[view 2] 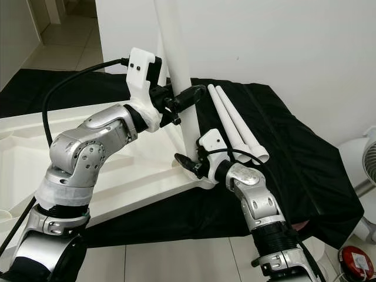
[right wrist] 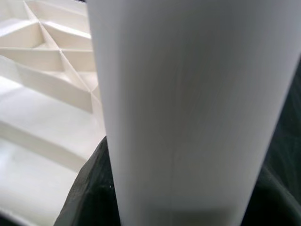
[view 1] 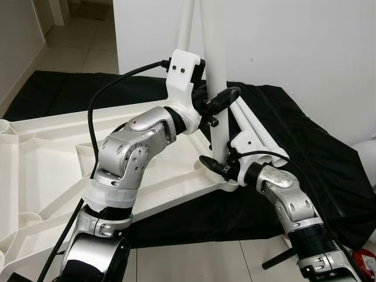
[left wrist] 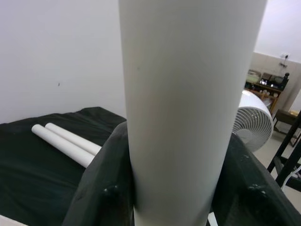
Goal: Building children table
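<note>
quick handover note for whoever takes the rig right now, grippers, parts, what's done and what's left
Left gripper: shut on an upright white leg, partway up it.
Right gripper: shut on the same leg, just above the tabletop.
Tabletop: upside down on the black cloth, ribbed underside up; the leg stands at its near corner.
Two spare legs: lying side by side on the cloth, beyond the corner.
Done: two legs stood in place; how firmly the held one is seated cannot be told.
Left: seat it, then fit the spare legs.

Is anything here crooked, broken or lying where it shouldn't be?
Nothing stands out. A white tubular table leg stands upright at the corner of the upturned white plastic tabletop, gripped by the left gripper above and the right gripper below. Two spare white legs lie side by side on the black cloth.
</note>
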Available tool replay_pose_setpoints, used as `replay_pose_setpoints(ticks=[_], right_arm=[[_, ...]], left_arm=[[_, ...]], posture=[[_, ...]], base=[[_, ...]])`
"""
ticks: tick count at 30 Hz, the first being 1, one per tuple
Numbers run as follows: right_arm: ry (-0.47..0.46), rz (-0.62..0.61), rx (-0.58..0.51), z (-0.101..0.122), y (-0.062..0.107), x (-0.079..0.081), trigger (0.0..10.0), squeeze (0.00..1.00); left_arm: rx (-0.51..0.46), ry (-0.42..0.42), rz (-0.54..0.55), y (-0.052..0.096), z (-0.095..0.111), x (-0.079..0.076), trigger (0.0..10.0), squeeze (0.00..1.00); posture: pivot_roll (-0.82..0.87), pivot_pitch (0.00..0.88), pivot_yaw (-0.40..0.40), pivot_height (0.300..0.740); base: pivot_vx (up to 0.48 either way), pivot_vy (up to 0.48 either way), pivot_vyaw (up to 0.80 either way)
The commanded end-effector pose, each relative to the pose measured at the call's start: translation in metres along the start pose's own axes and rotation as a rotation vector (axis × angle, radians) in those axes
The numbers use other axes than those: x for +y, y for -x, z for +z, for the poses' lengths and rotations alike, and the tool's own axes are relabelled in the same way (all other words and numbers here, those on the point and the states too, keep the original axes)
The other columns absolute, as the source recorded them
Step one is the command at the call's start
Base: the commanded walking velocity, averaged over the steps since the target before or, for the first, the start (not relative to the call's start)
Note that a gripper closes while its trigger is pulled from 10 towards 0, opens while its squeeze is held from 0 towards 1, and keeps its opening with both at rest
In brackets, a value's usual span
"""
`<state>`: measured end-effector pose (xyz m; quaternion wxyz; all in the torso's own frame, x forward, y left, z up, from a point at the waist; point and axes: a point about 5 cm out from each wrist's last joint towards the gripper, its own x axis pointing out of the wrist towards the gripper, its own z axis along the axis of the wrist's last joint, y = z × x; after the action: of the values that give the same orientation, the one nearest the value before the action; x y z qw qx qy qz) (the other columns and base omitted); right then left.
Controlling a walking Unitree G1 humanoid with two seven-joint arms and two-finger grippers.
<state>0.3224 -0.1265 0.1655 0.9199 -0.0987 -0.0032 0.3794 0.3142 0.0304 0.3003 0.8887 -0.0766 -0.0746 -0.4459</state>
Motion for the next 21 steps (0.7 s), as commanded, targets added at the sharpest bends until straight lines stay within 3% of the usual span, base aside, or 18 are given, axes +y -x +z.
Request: replay_pose_setpoints(ticks=[1,2,9,16,17,18,19,20,21], right_arm=[[-0.031,-0.062,0.011,-0.002,0.003,-0.008,10.0,0.00],[-0.046,-0.088,-0.001,-0.001,0.000,-0.010,10.0,1.00],[-0.080,-0.196,-0.068,0.010,-0.011,-0.015,10.0,1.00],[-0.056,-0.303,-0.121,0.023,-0.023,-0.020,10.0,1.00],[-0.040,-0.338,-0.126,0.025,-0.027,-0.021,10.0,0.93],[-0.040,-0.338,-0.126,0.025,-0.027,-0.021,10.0,0.93],[-0.032,-0.364,-0.125,0.026,-0.029,-0.021,10.0,0.43],[-0.032,-0.364,-0.125,0.026,-0.029,-0.021,10.0,0.43],[-0.023,-0.389,-0.125,0.027,-0.032,-0.020,10.0,0.00]], left_arm=[[0.007,-0.018,0.094,-0.002,0.004,0.006,10.0,0.00],[0.020,-0.022,0.118,-0.005,0.007,0.008,10.0,0.00],[0.028,0.008,0.117,-0.016,0.020,0.009,10.0,0.00],[0.008,-0.019,0.114,-0.028,0.034,0.008,10.0,0.00],[0.005,-0.036,0.126,-0.032,0.037,0.006,10.0,0.00],[0.005,-0.036,0.126,-0.032,0.037,0.006,10.0,0.00],[0.003,-0.048,0.135,-0.034,0.040,0.005,10.0,0.00],[0.003,-0.048,0.135,-0.034,0.040,0.005,10.0,0.00],[0.002,-0.057,0.144,-0.037,0.041,0.003,10.0,0.00]], posture=[[0.00,0.000,-0.111,0.740],[0.00,0.000,-0.111,0.740],[-0.01,0.000,-0.127,0.740],[-0.01,0.000,-0.120,0.740],[-0.01,0.000,-0.115,0.740],[-0.01,0.000,-0.115,0.740],[-0.01,0.000,-0.115,0.740],[-0.01,0.000,-0.115,0.740],[-0.01,0.000,-0.112,0.740]], base=[[0.000,0.000,0.00],[0.000,0.000,0.00],[0.000,0.000,0.00],[0.000,0.000,0.00],[0.000,0.000,0.00],[0.000,0.000,0.00],[0.000,0.000,0.00],[0.000,0.000,0.00],[0.000,0.000,0.00]])
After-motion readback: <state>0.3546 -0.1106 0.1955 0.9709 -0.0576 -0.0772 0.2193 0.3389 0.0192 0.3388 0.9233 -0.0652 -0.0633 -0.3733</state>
